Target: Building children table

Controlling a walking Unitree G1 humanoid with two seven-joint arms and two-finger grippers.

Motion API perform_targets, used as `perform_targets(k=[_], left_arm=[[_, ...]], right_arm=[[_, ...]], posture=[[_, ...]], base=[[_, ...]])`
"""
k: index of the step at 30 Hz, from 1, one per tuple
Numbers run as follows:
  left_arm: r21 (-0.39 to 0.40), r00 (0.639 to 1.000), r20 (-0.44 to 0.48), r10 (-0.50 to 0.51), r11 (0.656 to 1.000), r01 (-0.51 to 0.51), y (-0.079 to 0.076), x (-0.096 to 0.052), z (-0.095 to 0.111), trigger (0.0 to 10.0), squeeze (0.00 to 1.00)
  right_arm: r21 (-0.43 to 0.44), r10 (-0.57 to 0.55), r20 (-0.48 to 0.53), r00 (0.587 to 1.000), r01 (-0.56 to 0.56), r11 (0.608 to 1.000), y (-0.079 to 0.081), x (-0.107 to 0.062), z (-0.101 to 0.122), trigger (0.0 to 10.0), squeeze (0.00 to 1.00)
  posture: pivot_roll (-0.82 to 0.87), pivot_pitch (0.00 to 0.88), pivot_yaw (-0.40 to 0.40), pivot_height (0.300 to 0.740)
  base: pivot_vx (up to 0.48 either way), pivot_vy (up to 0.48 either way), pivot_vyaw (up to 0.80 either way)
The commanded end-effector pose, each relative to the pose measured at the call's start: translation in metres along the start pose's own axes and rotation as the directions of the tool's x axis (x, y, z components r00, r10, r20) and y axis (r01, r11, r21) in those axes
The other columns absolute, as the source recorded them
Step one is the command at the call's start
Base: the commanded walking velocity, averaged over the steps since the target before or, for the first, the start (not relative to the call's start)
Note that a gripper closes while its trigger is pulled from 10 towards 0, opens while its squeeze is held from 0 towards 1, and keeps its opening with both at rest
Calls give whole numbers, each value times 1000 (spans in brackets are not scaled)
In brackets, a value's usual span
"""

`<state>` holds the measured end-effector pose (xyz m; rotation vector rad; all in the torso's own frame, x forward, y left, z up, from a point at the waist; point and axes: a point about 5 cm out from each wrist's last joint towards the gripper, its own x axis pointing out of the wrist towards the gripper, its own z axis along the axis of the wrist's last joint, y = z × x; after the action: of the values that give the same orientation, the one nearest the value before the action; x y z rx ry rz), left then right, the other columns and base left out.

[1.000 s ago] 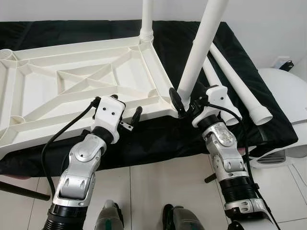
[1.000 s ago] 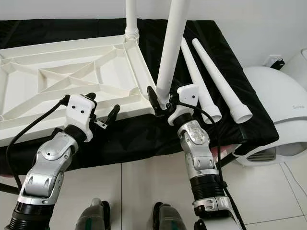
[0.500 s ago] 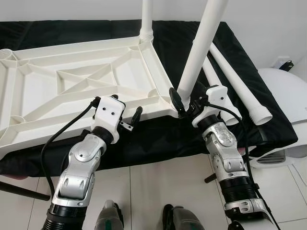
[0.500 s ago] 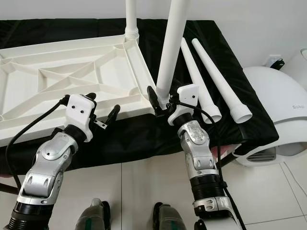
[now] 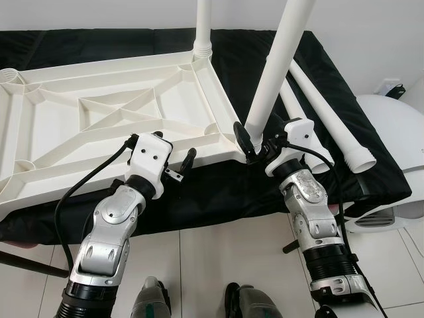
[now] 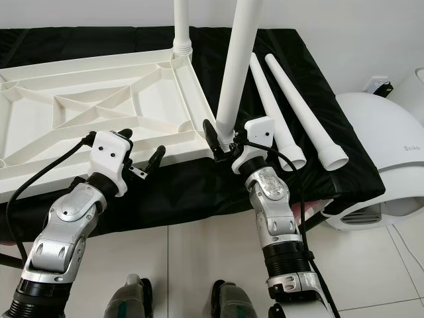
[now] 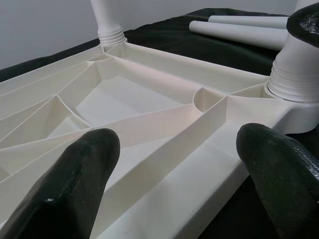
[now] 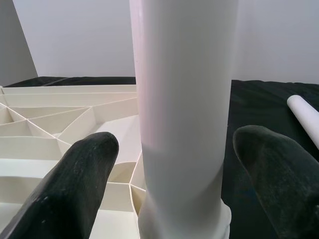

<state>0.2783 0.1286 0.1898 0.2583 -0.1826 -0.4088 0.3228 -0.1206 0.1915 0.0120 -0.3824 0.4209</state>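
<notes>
Nothing shifts over the last second: the right gripper (image 6: 224,147) still straddles the seated white plastic leg (image 6: 237,66) with fingers wide apart, the left gripper (image 5: 183,164) spread open beside the upturned white ribbed tabletop (image 5: 99,119), so the near-right corner looks fitted

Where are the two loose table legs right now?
In the left eye view, the two loose legs lie side by side on the black cloth, right of the upturned tabletop, beyond the right gripper.
</notes>
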Motion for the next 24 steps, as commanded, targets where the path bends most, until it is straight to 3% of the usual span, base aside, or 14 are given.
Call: perform_targets(k=[1,24], left_arm=[[3,999,6,-35,999,35,-3,1,1,10000,0],[10,998,1,-65,998,65,-3,0,1,10000,0]], right_arm=[[-10,-1,-3,1000,1,1000,-2,0,-1,10000,0],[-8,0,7,1000,0,1000,-1,1,1,10000,0]], posture=[[52,134,-43,740],[50,142,-33,740]], base=[[0,0,0],[0,0,0]])
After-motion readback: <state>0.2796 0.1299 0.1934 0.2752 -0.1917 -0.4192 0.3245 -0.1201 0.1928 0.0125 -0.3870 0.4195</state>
